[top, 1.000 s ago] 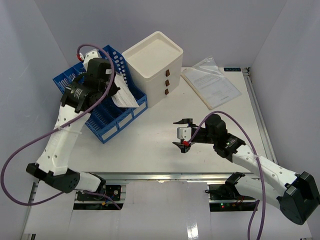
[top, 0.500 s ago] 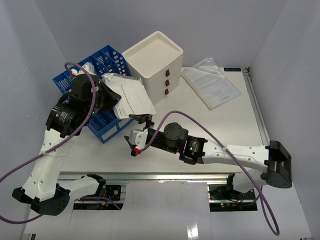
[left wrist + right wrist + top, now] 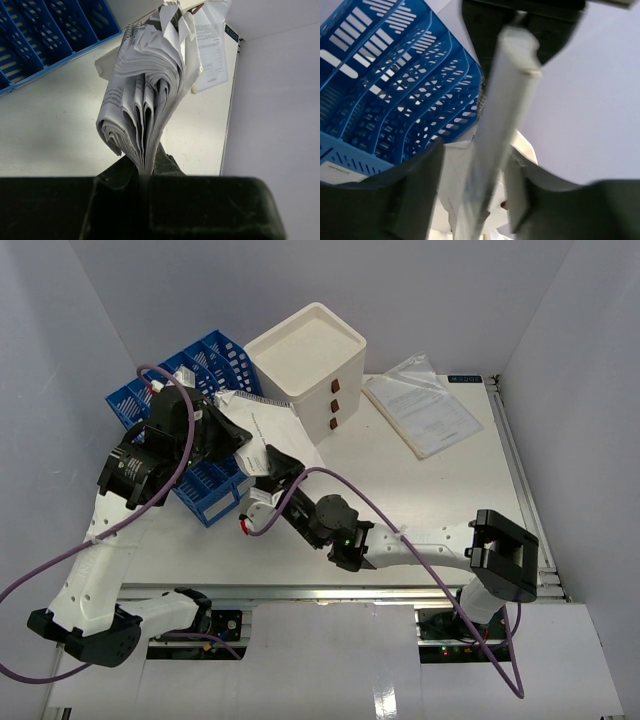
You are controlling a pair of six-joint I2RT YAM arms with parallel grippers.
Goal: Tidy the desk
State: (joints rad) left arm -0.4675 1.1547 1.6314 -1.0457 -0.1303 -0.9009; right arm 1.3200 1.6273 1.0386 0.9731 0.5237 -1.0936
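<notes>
A thick bundle of white printed papers (image 3: 265,428) hangs above the desk (image 3: 420,510), in front of the blue file rack. My left gripper (image 3: 224,430) is shut on one edge of it. In the left wrist view the pages (image 3: 145,95) fan out from the pinch of that gripper (image 3: 147,167). My right arm reaches across to the left, and its gripper (image 3: 268,462) is closing on the bundle's lower edge. In the right wrist view the paper edge (image 3: 507,95) runs between the two fingers of the right gripper (image 3: 472,152).
The blue slotted file rack (image 3: 212,495) stands at the back left, beside a white drawer box (image 3: 305,365). A document in a clear sleeve (image 3: 420,410) lies at the back right. A metal rail (image 3: 520,470) edges the right side.
My right arm swept left from the desk's middle up to the papers and narrowed its jaws onto them. My left arm pulled the bundle out in front of the rack.
</notes>
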